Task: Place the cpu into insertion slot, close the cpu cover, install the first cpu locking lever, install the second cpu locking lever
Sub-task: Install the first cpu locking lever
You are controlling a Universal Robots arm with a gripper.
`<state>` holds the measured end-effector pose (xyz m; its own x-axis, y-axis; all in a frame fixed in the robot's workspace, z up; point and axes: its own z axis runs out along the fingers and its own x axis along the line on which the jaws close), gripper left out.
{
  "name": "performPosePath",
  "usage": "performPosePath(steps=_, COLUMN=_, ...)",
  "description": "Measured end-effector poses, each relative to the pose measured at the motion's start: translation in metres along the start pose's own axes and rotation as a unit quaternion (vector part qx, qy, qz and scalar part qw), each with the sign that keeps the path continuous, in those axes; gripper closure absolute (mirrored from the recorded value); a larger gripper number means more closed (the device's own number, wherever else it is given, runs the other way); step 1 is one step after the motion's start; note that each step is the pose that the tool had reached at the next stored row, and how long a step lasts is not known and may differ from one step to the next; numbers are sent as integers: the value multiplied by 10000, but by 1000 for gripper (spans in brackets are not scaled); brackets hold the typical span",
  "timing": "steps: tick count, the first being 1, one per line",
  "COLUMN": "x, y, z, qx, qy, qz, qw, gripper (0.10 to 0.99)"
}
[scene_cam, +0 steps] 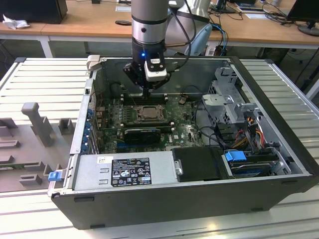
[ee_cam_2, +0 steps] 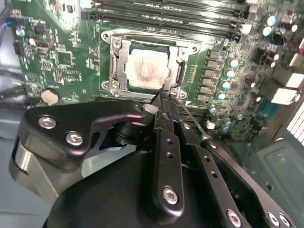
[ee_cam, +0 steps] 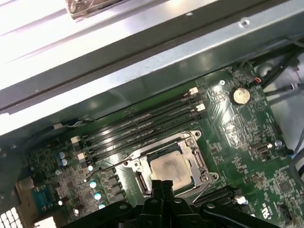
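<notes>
Nearest in the exterior view, the open computer case (scene_cam: 174, 206) is resting on the ribbed grey desk (scene_cam: 40, 74), with the grey power supply (scene_cam: 124, 172) lying along its near wall. Past that, on the green motherboard (scene_cam: 184, 132), the cpu cover (ee_cam_2: 118, 64) is lying flat, a thin silvery metal frame with a square window. The cpu (ee_cam_2: 145, 71) is sitting inside that window: a small flat square, its pale silvery-beige top showing a duller brownish smudge across the middle. In the second wrist view a thin wire lever (ee_cam_2: 192, 121) is slanting away from the cover's corner, just beside the tool (ee_cam_2: 160, 97). The tool is hanging right at that edge of the cover, its two black fingers (ee_cam: 156, 187) clenched tip to tip; nothing is pinched between them. Above the cover the arm (scene_cam: 149, 25) is standing nearly upright, its grey wrist pointing down into the case. Beyond the cover the long memory slots (ee_cam: 142, 121) are running in parallel toward the case's far wall, and farther off a wooden desk (scene_cam: 84, 22) is crossing the background.
</notes>
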<state>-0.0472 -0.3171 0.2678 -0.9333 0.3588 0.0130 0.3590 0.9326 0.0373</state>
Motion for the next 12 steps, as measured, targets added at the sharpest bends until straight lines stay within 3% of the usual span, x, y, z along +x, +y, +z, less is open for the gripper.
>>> performPosePath(steps=5, x=0, y=0, z=1, qx=7, qy=19, qz=-519, qw=9987, gripper=980)
performPosePath(steps=8, x=0, y=0, z=1, qx=11, qy=31, qz=-844, qw=9964, gripper=980)
performPosePath(steps=9, x=0, y=0, z=1, qx=13, qy=37, qz=-996, qw=9950, gripper=980)
performPosePath(steps=12, x=0, y=0, z=2, qx=19, qy=57, qz=-1519, qw=9884, gripper=980)
